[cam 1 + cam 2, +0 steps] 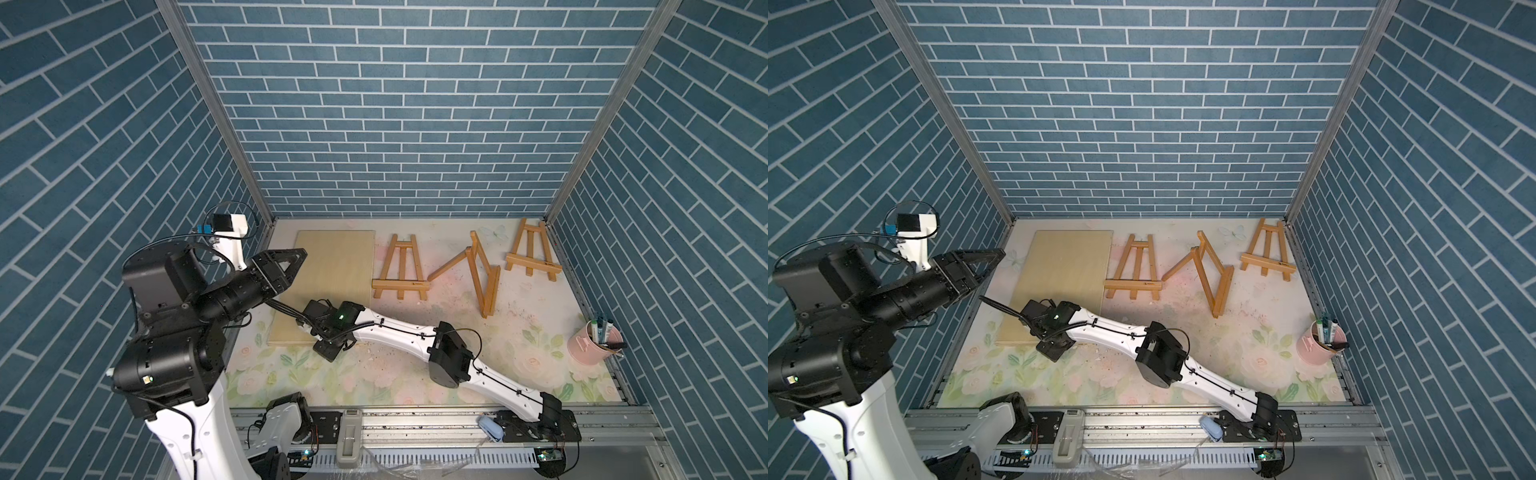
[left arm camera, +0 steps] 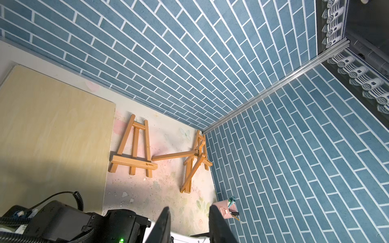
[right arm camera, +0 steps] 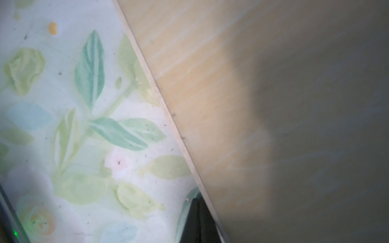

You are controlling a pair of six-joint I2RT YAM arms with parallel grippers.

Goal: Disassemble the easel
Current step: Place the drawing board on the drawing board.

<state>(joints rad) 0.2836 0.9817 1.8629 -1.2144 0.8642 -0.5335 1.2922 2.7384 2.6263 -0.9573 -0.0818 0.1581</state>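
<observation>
Top views: left gripper [image 1: 300, 257] raised, slightly parted, empty; right gripper [image 1: 328, 352] closed by board [image 1: 332, 266]

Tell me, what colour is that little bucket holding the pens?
Pale pink; the bucket shows best in a top view.

Bare surface [image 1: 534, 328] lies open between the toppled easel [image 1: 484, 276] and the pink pen cup [image 1: 585, 348]; the right arm [image 1: 399, 332] crosses the foreground.
</observation>
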